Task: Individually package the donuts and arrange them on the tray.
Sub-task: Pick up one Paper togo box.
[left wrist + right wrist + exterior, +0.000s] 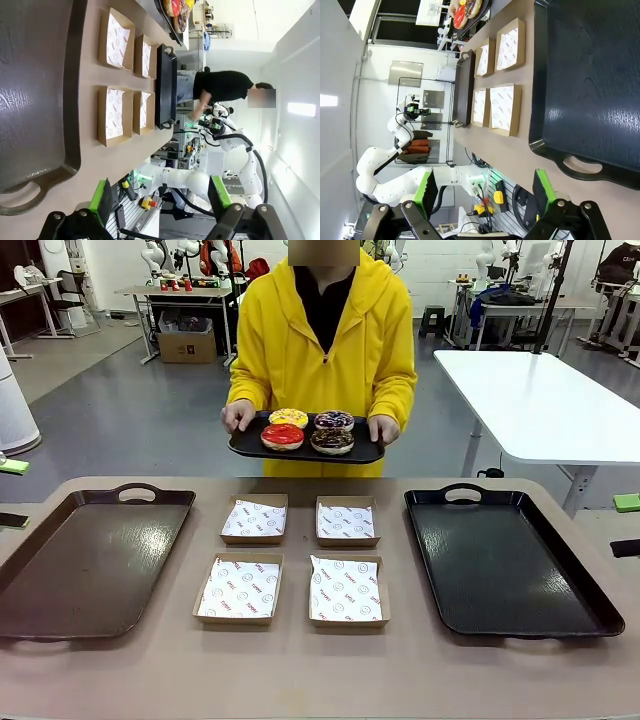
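Left wrist view puts donuts point(176, 11) well apart from the left hand point(160, 197).

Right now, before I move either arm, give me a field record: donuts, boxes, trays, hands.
donuts: four donuts on a small black tray held by the person beyond the table
boxes: four paper-lined boxes, two by two mid-table, unfilled
trays: brown tray on robot's left, black tray on right, both bare
left hand: open, holding nothing
right hand: open, holding nothing
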`<move>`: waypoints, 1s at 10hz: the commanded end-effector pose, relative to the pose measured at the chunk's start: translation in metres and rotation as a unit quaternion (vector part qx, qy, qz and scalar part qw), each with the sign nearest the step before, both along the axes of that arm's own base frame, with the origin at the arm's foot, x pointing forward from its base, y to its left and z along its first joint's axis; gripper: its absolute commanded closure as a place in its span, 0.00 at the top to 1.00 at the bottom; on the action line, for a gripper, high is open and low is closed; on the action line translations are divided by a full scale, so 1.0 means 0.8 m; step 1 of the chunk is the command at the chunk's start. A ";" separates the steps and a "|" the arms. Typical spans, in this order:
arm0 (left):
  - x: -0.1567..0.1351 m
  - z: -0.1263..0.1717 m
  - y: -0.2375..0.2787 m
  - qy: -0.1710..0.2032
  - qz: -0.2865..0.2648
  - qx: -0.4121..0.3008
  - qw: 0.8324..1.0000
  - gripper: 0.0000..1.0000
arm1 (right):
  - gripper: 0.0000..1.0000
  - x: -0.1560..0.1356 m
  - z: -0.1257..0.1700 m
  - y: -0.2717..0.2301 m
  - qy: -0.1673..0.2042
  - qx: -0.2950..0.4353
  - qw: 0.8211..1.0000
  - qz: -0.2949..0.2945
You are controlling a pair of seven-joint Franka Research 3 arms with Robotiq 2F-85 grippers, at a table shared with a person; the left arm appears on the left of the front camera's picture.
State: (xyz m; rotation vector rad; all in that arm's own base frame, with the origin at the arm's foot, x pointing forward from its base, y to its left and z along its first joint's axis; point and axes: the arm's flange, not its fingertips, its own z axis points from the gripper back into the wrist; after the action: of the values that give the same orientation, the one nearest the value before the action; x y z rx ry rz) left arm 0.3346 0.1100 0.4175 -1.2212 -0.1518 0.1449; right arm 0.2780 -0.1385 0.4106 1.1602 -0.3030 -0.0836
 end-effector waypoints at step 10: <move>0.000 -0.002 0.000 -0.003 0.004 -0.001 1.000 1.00 | 1.00 0.003 -0.001 -0.002 -0.009 0.004 1.000 -0.002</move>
State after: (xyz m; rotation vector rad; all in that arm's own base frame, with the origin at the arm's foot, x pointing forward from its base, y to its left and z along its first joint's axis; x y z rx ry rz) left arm 0.3348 0.1095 0.4175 -1.2204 -0.1509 0.1439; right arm 0.2779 -0.1386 0.4106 1.1598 -0.3033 -0.0841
